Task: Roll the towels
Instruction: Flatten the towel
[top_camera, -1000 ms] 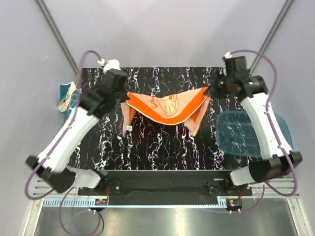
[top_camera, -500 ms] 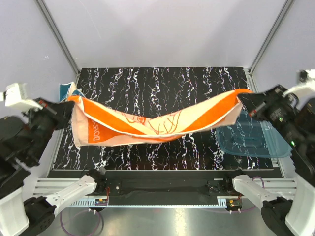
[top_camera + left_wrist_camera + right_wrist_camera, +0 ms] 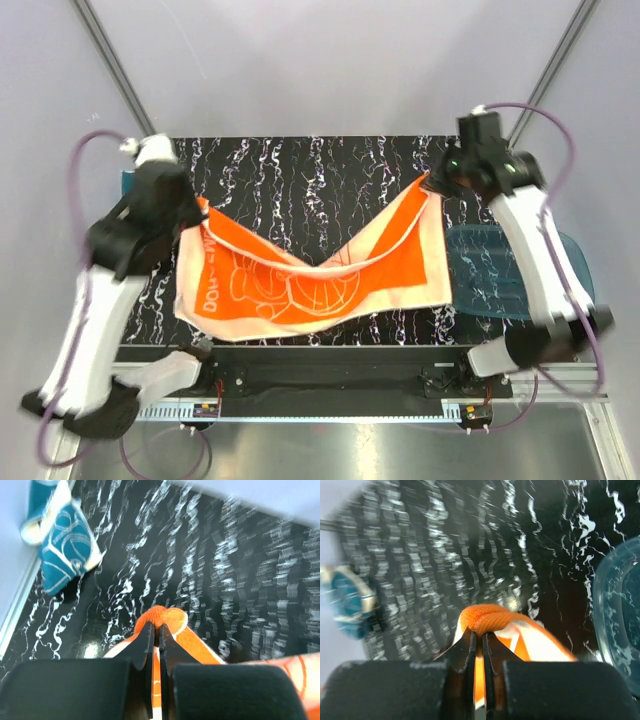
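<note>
L claw [image 3: 159,630] is clamped tight on one corner of the orange towel [image 3: 320,285]; R claw [image 3: 479,636] pinches the opposite corner. We see the towel slung between both arms over the worktop [image 3: 330,170], sagging mid-span, printed side up. Seen from the top, its R edge overlaps the blue tray [image 3: 490,285] at the left rim, w/o lying inside. Teal towel [image 3: 60,555] sits bunched at the worktop's far-left edge, well apart.

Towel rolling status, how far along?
Done: nothing visibly rolled. In hand: orange towel hangs sagging over the table, left end effector and right end effector each shut on a corner. Left: lay it flat, roll it. The teal towel lies at the far-left edge; can't tell if rolled.
</note>
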Tool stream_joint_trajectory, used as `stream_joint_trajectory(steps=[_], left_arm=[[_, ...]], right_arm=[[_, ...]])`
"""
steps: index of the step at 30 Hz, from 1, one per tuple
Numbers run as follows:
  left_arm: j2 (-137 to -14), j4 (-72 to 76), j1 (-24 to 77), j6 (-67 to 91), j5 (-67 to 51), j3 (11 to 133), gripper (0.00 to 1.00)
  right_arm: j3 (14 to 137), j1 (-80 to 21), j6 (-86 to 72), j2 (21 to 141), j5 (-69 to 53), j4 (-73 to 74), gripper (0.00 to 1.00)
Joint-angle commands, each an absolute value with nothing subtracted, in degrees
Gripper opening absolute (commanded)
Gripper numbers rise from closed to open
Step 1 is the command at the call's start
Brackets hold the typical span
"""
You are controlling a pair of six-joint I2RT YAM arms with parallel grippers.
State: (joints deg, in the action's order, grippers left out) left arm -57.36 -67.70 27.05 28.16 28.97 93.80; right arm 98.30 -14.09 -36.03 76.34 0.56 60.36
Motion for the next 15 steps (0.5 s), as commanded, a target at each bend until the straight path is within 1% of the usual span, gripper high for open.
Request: stream_joint_trajectory(steps=[1, 2, 3, 5, 6, 7, 8, 9, 10, 11, 12, 13, 14, 15], left_arm=[[-66.5, -55.6, 14.7, 23.9, 18.3, 87.6, 0.0], [-69.0, -53.9, 12.6, 23.8, 16.0, 86.6, 0.0], [-74.9, -50.5, 8.8, 23.7, 13.6, 85.6, 0.0], [-82.1, -47.6, 6.3, 23.8, 12.0, 86.3, 0.0], [-90.1, -46.5, 5.2, 23.7, 11.0, 89.4, 0.0], [-94.2, -46.4, 3.7, 23.6, 10.6, 91.7, 0.0], [-98.2, -46.5, 3.0, 23.4, 9.9, 94.1, 0.0], [-105.4, -46.1, 2.3, 23.1, 9.8, 99.3, 0.0], [-109.0, -46.1, 0.9, 22.9, 9.4, 101.9, 0.0], [-112.6, -46.6, 0.2, 22.8, 8.4, 105.5, 0.0], [-119.0, -48.3, -1.5, 23.1, 8.2, 108.9, 0.0], [-122.0, -49.3, -2.4, 23.4, 8.0, 115.8, 0.0], [-124.7, -50.4, -3.2, 23.7, 6.9, 119.0, 0.06], [-128.5, -51.4, -4.7, 24.1, 5.7, 121.6, 0.32]], right_arm=[[100.1, -12.8, -35.8, 88.9, 2.6, 54.4, 0.0], [101.2, -12.5, -35.4, 92.1, 2.4, 53.8, 0.0], [103.4, -11.3, -35.5, 98.5, 1.6, 52.5, 0.0], [106.6, -10.2, -35.9, 105.3, 0.3, 51.5, 0.0], [110.5, -9.5, -35.9, 108.7, 0.2, 50.6, 0.0], [113.2, -8.4, -36.1, 115.5, -1.6, 50.5, 0.0], [116.2, -7.9, -36.4, 119.1, -2.4, 50.9, 0.0], [123.8, -7.5, -36.5, 122.9, -2.4, 53.1, 0.0], [128.2, -6.5, -36.6, 130.5, -2.5, 54.4, 0.07], [132.7, -6.2, -36.5, 134.3, -3.9, 55.4, 0.24], [141.9, -5.7, -36.5, 137.8, -4.7, 57.5, 0.59], [146.6, -5.3, -36.6, 144.1, -5.3, 58.4, 0.8], [154.7, -4.2, -37.1, 146.7, -6.0, 59.3, 0.92], [157.6, -3.7, -37.4, 148.6, -6.2, 60.5, 0.99]])
